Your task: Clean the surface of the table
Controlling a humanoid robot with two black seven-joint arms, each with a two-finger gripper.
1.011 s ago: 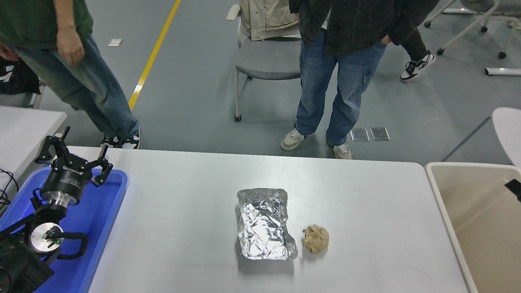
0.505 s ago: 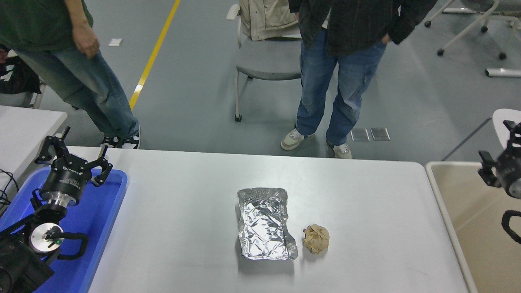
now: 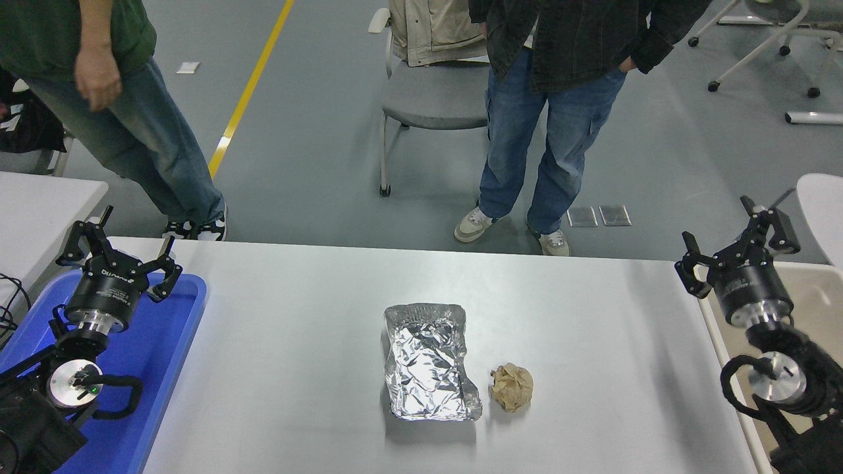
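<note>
The table surface [image 3: 296, 329] is a wide white-grey top. A crumpled sheet of silver foil [image 3: 429, 362] lies near its middle, with a brown crumpled paper ball [image 3: 512, 386] just right of it. My right gripper [image 3: 737, 247] is open and empty above the table's right edge, well right of the paper ball. My left gripper [image 3: 118, 253] is open and empty, parked over the blue tray [image 3: 155, 349] at the left.
A beige bin [image 3: 813, 289] stands off the table's right end, under my right arm. Two people stand at the far side, with a grey chair [image 3: 431, 92] between them. A smaller white table [image 3: 39, 197] is at the far left.
My right arm has come in from the right edge and moved left, from over the bin to the table's right edge. The left arm has not moved.
</note>
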